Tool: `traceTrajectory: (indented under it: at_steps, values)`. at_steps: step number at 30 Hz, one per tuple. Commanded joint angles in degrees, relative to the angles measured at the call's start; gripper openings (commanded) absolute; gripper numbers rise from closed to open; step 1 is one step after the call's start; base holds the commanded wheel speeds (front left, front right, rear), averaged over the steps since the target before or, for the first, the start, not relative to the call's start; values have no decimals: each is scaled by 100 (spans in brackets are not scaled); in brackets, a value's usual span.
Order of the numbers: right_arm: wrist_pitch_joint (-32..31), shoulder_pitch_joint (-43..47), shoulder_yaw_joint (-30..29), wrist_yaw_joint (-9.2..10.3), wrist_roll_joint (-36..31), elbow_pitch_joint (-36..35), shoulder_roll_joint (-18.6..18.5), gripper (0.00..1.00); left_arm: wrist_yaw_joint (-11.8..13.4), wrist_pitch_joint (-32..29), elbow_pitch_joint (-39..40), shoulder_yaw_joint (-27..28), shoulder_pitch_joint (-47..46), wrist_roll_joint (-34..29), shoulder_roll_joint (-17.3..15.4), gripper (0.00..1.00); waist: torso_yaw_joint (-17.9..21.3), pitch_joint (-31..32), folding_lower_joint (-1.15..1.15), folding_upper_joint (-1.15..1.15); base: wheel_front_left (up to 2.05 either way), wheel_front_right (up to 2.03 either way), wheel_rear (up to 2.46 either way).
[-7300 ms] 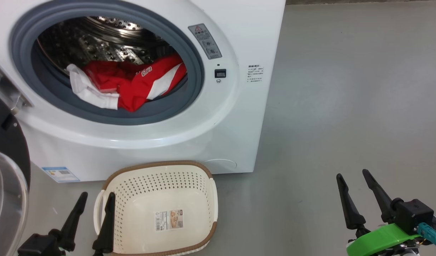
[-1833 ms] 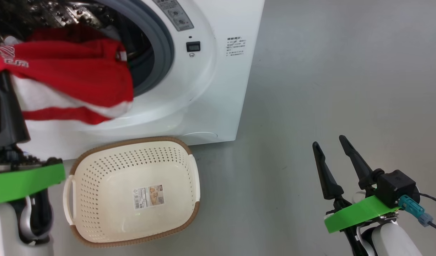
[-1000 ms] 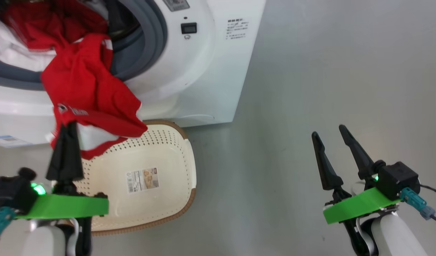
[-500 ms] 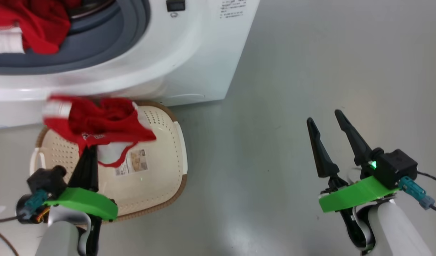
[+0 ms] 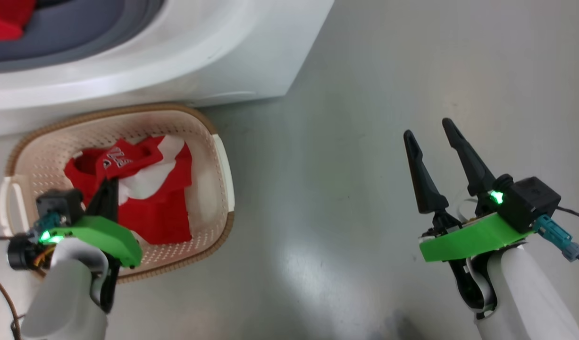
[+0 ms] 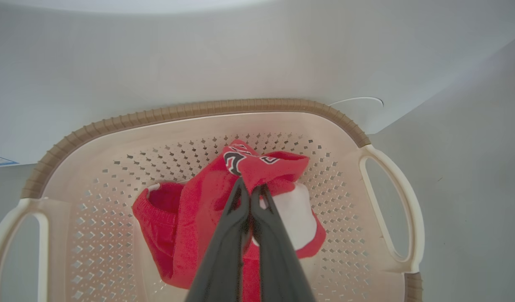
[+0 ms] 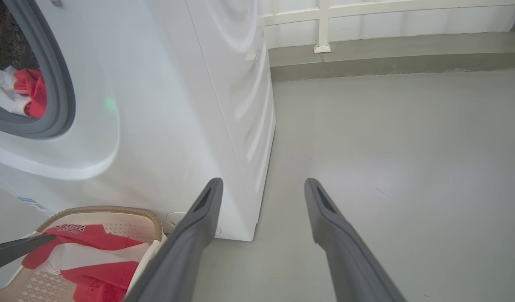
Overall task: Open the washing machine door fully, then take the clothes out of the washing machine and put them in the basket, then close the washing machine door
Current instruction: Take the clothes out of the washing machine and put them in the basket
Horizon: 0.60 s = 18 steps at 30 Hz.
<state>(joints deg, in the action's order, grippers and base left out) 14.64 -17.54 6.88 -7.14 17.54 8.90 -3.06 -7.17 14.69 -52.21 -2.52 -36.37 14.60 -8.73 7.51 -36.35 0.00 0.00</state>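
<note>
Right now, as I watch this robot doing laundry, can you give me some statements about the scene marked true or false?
1. The left gripper is shut on a red garment inside the basket. True.
2. The right gripper holds a garment. False: it is open and empty, over the floor.
3. The washing machine has been emptied. False: red fabric lies in its opening.
4. The basket stands on the floor right in front of the washing machine. True.
</note>
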Motion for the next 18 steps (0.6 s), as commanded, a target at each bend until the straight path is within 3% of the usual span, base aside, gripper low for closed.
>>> traceTrajectory:
  at_steps: [1, 15, 16, 18]
  values:
    - [36, -39, 172, -35, 33, -159, 18, 100, -32, 30, -96, 72, -103, -48, -262, 0, 86, -287, 0, 0, 0, 0, 0]
    - [36, -313, 249, -35, 58, -231, 18, 100, -32, 30, -1104, -272, -908, 77, -439, 0, 128, -827, 0, 0, 0, 0, 0]
    - [36, -326, 246, -35, 57, -232, 18, 100, -32, 30, -1172, -311, -949, 90, -436, 1, 127, -842, 0, 0, 0, 0, 0]
    - [36, -338, 235, -35, 56, -233, 18, 100, -32, 30, -1255, -375, -1017, 127, -438, 13, 124, -867, 0, 0, 0, 0, 0]
